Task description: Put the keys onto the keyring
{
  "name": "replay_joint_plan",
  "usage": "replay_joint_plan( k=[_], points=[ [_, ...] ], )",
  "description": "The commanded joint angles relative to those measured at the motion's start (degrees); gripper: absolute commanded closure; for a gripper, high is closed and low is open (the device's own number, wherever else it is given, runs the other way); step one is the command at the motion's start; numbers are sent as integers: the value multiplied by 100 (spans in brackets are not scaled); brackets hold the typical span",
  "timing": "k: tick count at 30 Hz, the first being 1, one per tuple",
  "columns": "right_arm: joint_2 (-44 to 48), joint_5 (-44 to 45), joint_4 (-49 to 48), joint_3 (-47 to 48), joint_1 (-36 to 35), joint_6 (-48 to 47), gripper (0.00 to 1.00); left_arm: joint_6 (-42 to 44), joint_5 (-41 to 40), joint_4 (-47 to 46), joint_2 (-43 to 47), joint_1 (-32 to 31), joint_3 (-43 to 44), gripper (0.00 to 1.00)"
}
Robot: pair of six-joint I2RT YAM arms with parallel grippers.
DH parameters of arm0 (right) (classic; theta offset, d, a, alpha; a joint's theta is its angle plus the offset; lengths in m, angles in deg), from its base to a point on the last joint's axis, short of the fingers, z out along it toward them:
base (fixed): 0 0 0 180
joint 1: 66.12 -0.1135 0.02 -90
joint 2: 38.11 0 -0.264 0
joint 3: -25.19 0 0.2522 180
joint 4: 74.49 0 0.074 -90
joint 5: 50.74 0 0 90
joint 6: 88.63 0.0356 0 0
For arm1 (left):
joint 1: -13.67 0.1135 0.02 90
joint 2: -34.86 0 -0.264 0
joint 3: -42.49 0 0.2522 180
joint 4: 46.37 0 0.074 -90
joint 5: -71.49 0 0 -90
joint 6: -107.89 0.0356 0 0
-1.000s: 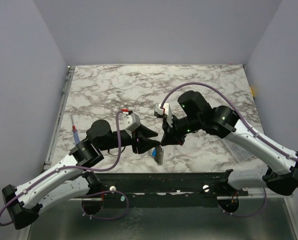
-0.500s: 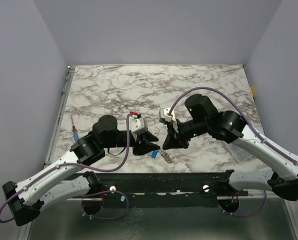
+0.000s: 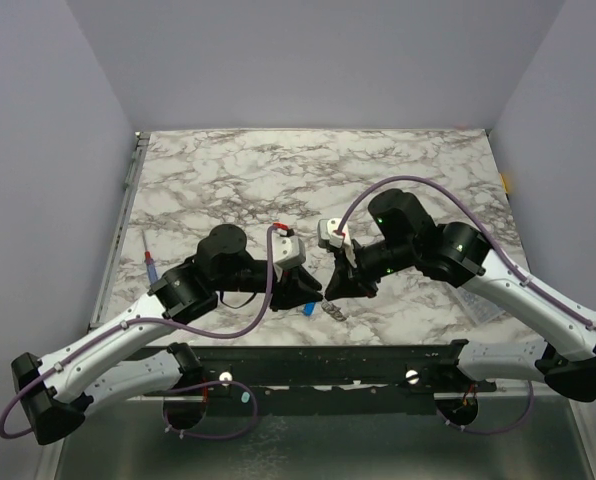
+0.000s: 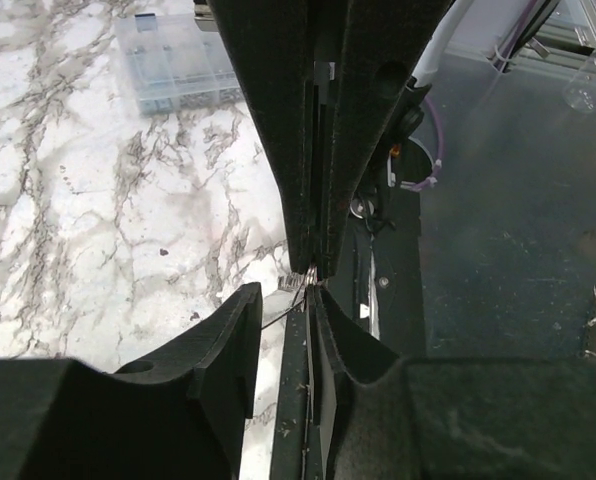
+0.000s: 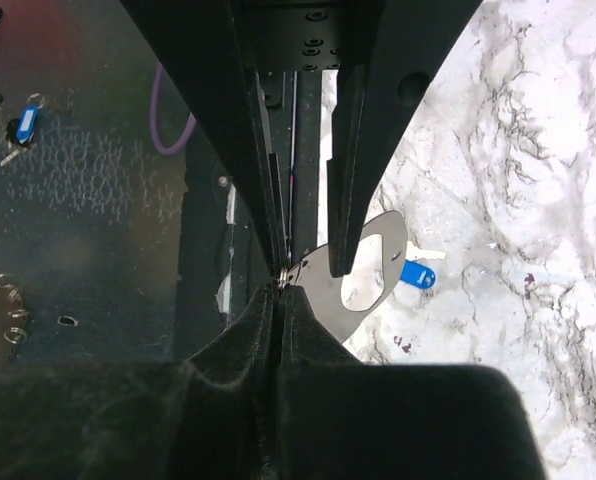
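Right jaws pinch the keyring [image 5: 283, 283]; left jaws slightly spread beside a key [image 5: 370, 262]; clear box [image 4: 183, 60], contents unclear.

White-and-black arms [image 3: 108, 345], purple cables [image 3: 418, 182].

Plain pale lavender walls [image 3: 308, 60] close in the back and both sides, matte under soft, even light. Between them sits a white tabletop veined with a grey marble pattern [image 3: 228, 170], with a thin metal rail [image 3: 118, 225] running down its left edge. A black bar [image 3: 358, 362] crosses the near edge, and beyond it lies a dull grey metal surface [image 3: 378, 445].
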Motion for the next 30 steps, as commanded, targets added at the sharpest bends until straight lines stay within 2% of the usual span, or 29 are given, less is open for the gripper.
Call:
replay_joint_plan(
  k=[1, 7, 10, 21, 27, 30],
  points=[
    [1, -236, -36, -27, -45, -64, 99, 93, 207, 84, -140, 2, 228, 72],
    [-9, -198, -29, -44, -45, -88, 99, 231, 290, 91, -228, -3, 301, 87],
    [-25, -175, -6, -44, -45, -91, 99, 196, 299, 90, -249, -10, 321, 89],
    [-79, -98, 52, -18, -45, -96, 99, 161, 175, 89, -221, -8, 322, 64],
    [-113, -72, 49, -27, -45, -100, 99, 158, 137, 93, -138, -2, 317, 64],
    [-151, -8, 51, -48, -45, -100, 99, 144, 198, 91, -129, -9, 318, 52]
  ],
)
